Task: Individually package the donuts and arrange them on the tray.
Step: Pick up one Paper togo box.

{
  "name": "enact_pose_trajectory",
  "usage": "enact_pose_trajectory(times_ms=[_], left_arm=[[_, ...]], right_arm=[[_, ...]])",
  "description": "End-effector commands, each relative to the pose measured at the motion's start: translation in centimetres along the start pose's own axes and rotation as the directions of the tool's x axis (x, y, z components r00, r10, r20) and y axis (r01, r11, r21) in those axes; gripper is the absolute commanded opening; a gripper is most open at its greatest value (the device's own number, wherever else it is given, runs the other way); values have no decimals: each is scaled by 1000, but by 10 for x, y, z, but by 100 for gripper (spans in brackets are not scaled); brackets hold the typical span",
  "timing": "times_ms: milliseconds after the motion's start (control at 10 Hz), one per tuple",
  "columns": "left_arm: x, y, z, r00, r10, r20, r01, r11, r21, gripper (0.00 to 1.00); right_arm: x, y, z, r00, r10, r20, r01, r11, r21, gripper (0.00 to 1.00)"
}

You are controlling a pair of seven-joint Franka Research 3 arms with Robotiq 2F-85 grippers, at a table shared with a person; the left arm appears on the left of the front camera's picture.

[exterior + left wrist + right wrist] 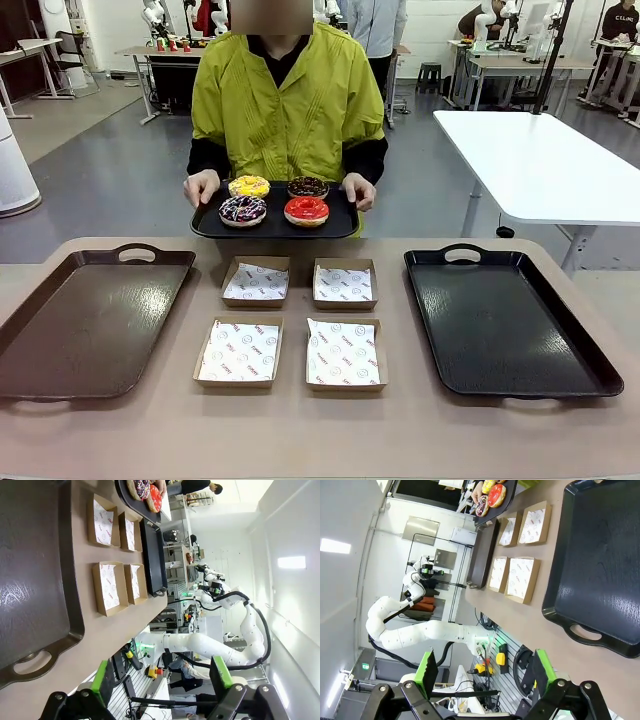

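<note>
Yellow donut [248, 186], choc donut [307, 186], purple donut [242, 210] & red donut [306, 210] sit on a small tray [275, 232] that the person holds w/ both hands at the far edge. 4 boxes [256, 281] lie empty mid-table btwn brown tray [80, 320] & black tray [510, 320]. Left gripper [161, 677] & right gripper [484, 667] both spread wide, nothing held. I reckon first pick is next: I'd take one donut, pinch lightly across the ring, keep pads off the icing, set it flat in the nearest box

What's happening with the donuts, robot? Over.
Left gripper open, right gripper open, both empty. Four donuts on small tray in person's hands, far side. Boxes unfilled, nothing blocking them.
</note>
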State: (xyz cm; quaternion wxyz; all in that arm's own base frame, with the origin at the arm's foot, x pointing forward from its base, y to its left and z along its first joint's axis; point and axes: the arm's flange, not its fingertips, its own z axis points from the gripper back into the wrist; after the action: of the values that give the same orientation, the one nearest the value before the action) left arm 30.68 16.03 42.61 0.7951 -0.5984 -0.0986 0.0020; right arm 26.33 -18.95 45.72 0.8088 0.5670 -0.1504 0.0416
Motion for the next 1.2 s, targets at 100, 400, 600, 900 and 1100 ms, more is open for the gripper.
enact_pose_trajectory(times_ms=[100,400,600,900,1100], left_arm=[[-1,-1,1,1000,0,6,0,1000,-19,100],[-1,-1,1,1000,0,6,0,1000,-19,100],[12,-11,-8,999,35,34,-37,998,53,100],[62,-83,-47,999,-33,-4,32,956,290,100],[102,-127,-91,992,11,-123,39,916,399,100]], right_arm=[[-1,-1,1,1000,9,2,-9,1000,13,100],[-1,-1,1,1000,9,2,-9,1000,13,100],[-1,-1,1,1000,9,2,-9,1000,13,100],[-1,-1,1,1000,9,2,-9,1000,13,100],[-1,-1,1,1000,9,2,-9,1000,13,100]])
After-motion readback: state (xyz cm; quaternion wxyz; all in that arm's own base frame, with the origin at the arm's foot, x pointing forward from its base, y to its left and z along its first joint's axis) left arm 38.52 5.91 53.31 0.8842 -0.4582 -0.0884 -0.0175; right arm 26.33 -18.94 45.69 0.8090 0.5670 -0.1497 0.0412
